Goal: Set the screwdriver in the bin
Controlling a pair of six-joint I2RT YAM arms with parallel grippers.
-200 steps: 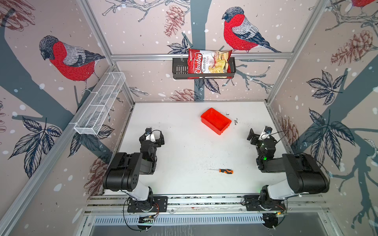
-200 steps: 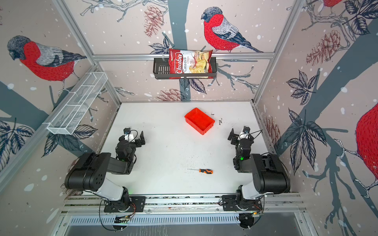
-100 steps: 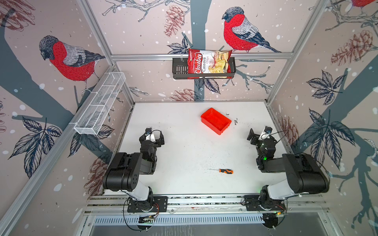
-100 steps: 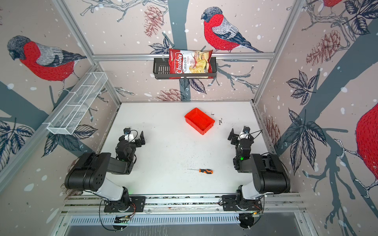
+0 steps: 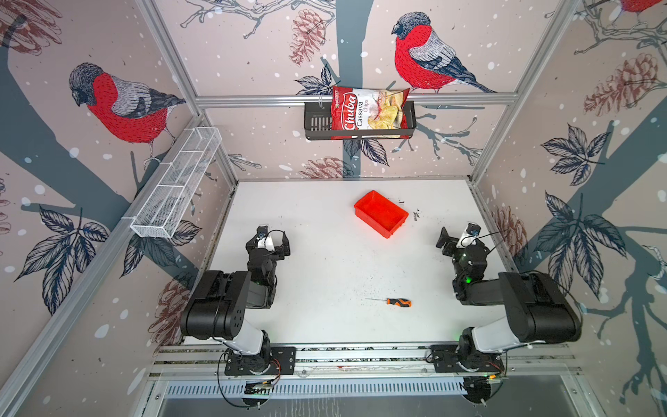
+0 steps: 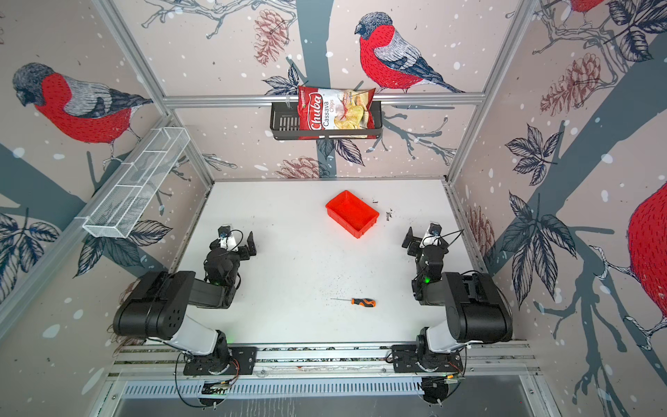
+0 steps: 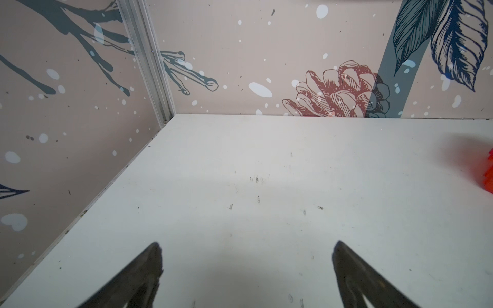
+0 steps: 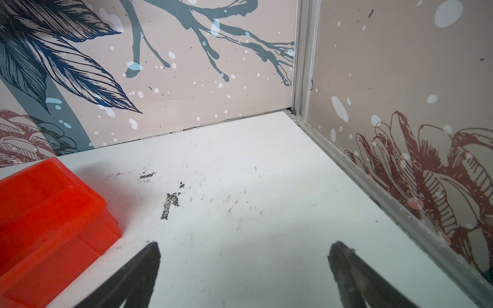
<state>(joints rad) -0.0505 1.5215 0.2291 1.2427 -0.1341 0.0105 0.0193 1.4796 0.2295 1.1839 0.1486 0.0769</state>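
Note:
The screwdriver (image 5: 397,302) (image 6: 362,302), with an orange-and-black handle and a thin shaft pointing left, lies flat on the white table near the front, between the arms and closer to the right one. The red-orange bin (image 5: 380,213) (image 6: 352,213) sits empty toward the back of the table, right of centre; its corner shows in the right wrist view (image 8: 48,221) and a sliver in the left wrist view (image 7: 489,176). My left gripper (image 5: 273,241) (image 7: 246,246) and right gripper (image 5: 455,236) (image 8: 244,246) both rest low at the sides, open, holding nothing.
A black slotted basket (image 5: 317,124) holding a chips bag (image 5: 368,112) hangs on the back wall. A white wire-mesh tray (image 5: 177,187) is fixed to the left wall. Dark scuff marks (image 8: 170,202) dot the table next to the bin. Enclosure walls surround the table.

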